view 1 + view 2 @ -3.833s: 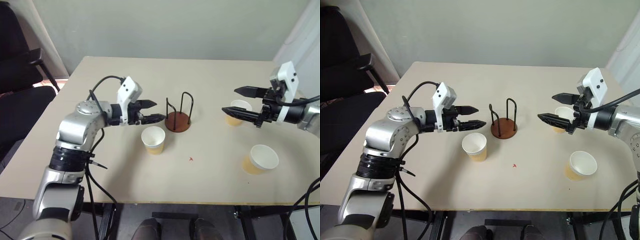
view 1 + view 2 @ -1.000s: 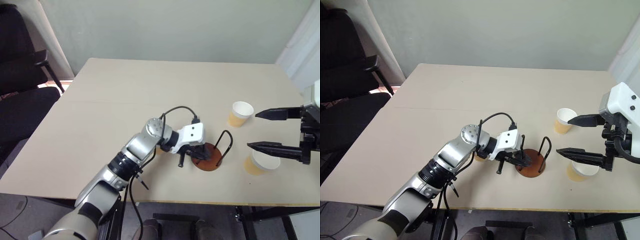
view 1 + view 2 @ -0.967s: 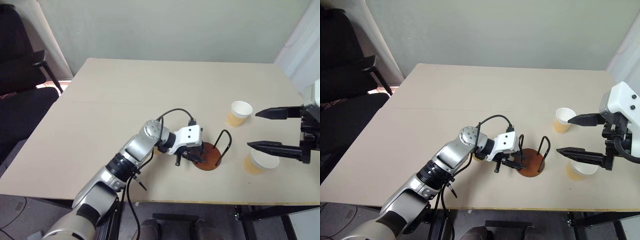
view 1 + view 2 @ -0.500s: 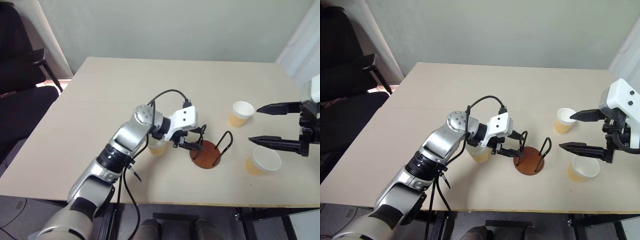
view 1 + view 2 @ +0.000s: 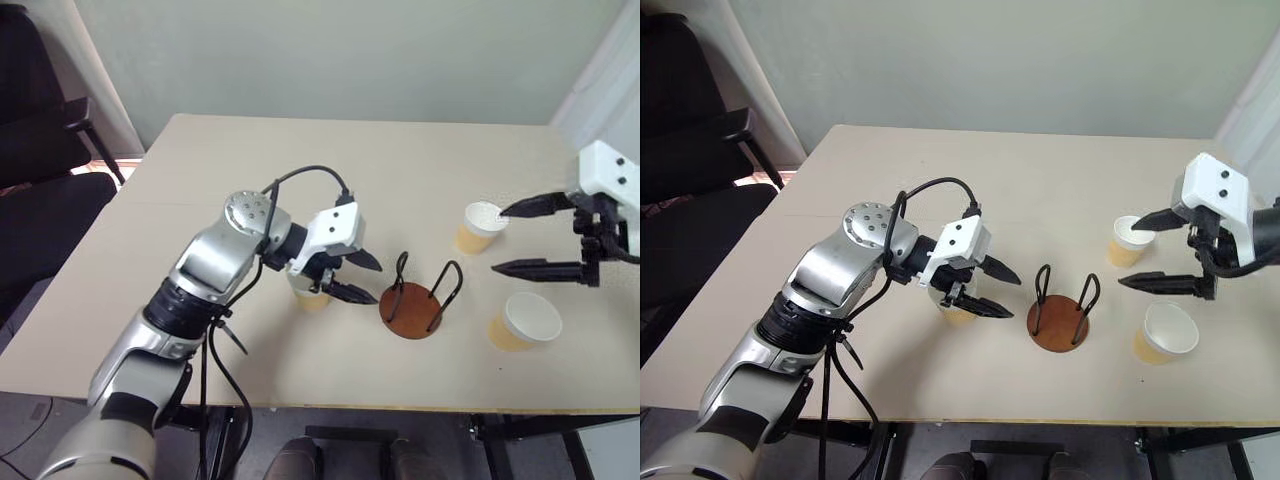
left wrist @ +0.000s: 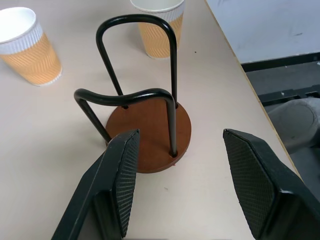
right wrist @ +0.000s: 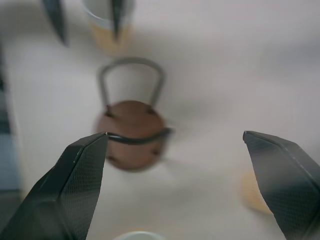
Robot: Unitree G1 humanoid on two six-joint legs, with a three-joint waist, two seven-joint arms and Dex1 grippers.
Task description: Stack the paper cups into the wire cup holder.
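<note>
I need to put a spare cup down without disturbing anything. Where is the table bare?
Bare: the table from the left gripper back to its far edge. Crowded: the near right, with the wire cup holder, two paper cups and the right gripper.

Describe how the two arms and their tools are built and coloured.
The left arm has silver-grey metal segments with black joints and a looping black cable. Each tool, left and right, has a white boxy housing and two black tapering fingers with cross-hatched inner pads.

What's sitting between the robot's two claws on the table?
The wire cup holder stands empty between the left gripper and right gripper, seen from the head camera.
</note>
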